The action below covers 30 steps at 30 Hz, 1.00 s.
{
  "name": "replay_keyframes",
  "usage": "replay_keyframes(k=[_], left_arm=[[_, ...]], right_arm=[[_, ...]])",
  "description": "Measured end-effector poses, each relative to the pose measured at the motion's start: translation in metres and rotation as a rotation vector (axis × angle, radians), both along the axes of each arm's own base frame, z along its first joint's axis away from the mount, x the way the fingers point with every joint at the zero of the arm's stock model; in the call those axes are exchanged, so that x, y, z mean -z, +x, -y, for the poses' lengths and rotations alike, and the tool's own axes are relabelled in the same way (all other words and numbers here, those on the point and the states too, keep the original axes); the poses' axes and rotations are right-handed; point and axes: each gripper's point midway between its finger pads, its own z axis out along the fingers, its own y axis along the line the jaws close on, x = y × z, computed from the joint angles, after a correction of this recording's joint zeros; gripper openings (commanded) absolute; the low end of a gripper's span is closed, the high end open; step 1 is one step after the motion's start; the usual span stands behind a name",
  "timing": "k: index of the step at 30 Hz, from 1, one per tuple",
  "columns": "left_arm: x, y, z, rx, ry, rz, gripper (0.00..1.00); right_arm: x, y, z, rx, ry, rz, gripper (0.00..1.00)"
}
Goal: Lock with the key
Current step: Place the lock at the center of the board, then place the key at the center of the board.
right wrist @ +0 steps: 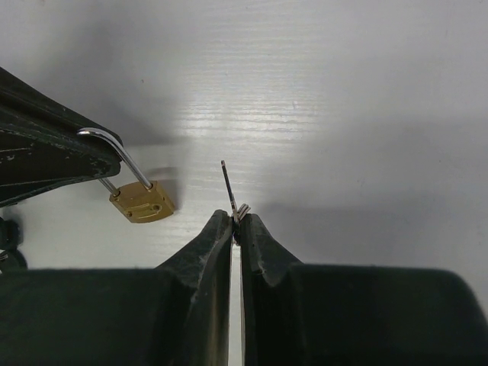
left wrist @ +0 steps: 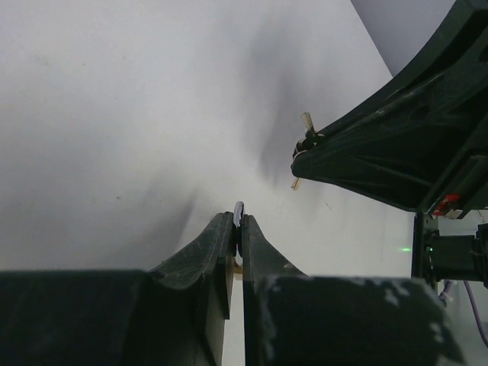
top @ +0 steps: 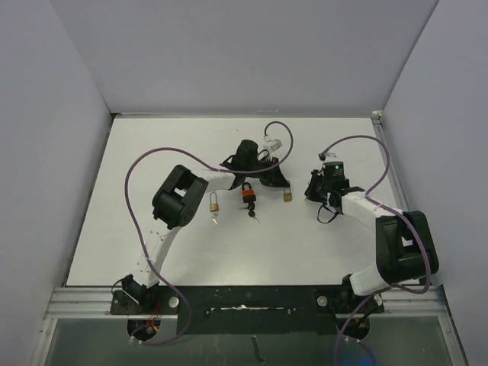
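Observation:
My left gripper is shut on the steel shackle of a small brass padlock and holds it up; in the left wrist view only the shackle's edge shows between the fingers. The right wrist view shows this padlock hanging from the left fingers, shackle closed. My right gripper is shut on a thin metal key, its blade pointing forward, right of the padlock and apart from it. In the top view the right gripper is just right of the padlock.
An orange-and-black padlock with keys and another brass padlock lie on the white table left of the grippers. A white tag lies behind the left wrist. Purple cables loop over both arms. Grey walls enclose the table.

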Motion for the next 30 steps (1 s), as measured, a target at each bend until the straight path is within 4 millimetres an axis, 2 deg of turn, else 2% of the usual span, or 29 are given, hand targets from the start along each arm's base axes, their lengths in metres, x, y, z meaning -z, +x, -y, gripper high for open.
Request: replay_keyframes(k=[5,9,15,19,22,25,30], left_arm=[[-0.002,0.001,0.002,0.006,0.001,-0.002,0.01],[0.000,-0.001,0.002,0.010,0.006,-0.011,0.21],[0.000,-0.001,0.003,0.011,0.007,-0.008,0.33],[0.000,0.001,0.002,0.007,0.008,-0.005,0.48],[0.000,0.003,0.002,0.002,0.008,-0.003,0.60],[-0.001,0.005,0.000,-0.006,0.007,-0.004,0.67],[-0.005,0.016,-0.004,-0.033,-0.002,0.003,0.79]], right_arm=[[0.010,0.002,-0.005,-0.020,0.015,-0.025,0.00],[0.020,0.004,-0.008,-0.030,0.021,-0.048,0.00],[0.023,0.009,-0.012,-0.040,0.027,-0.048,0.00],[0.023,0.009,-0.013,-0.049,0.023,-0.045,0.01],[0.023,0.009,-0.014,-0.057,0.019,-0.043,0.06],[0.023,0.009,-0.015,-0.065,0.015,-0.042,0.10],[0.025,0.011,-0.020,-0.081,0.014,-0.043,0.25]])
